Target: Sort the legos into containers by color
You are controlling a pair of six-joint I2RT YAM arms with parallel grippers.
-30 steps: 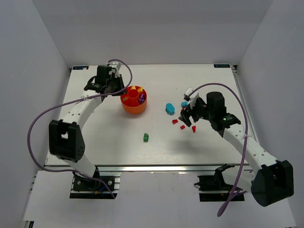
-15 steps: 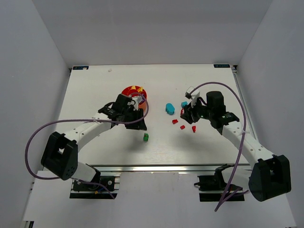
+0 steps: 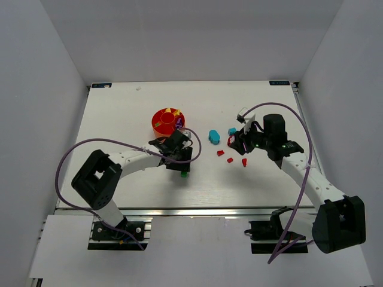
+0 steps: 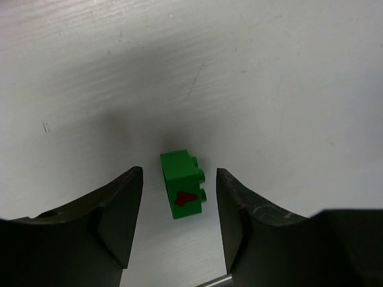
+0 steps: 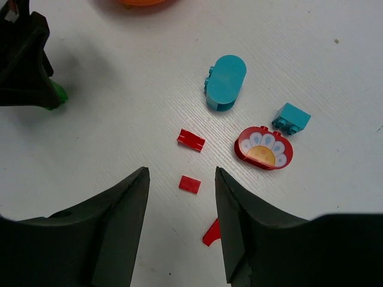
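Note:
The orange tub (image 3: 159, 118) holds yellow and purple legos in its compartments. A green brick (image 4: 182, 184) with a red mark lies on the table between the fingers of my left gripper (image 4: 178, 173), which is open and not touching it. In the top view my left gripper (image 3: 183, 166) sits just above that green brick (image 3: 184, 174). My right gripper (image 5: 181, 173) is open above a small red plate (image 5: 190, 184). A second red plate (image 5: 191, 139) lies just ahead, and a red curved piece (image 5: 209, 234) is half hidden by the right finger.
Ahead of the right gripper (image 3: 236, 145) lie a teal rounded piece (image 5: 226, 82), a small teal brick (image 5: 291, 118) and a red flower-printed piece (image 5: 264, 147). In the top view, red bits (image 3: 230, 159) are scattered right of centre. The tub's edge (image 5: 140, 2) shows at the right wrist view's top.
My left arm has swung from the tub down to the green brick and its jaws have opened. The right gripper's jaws have narrowed and it has barely shifted.

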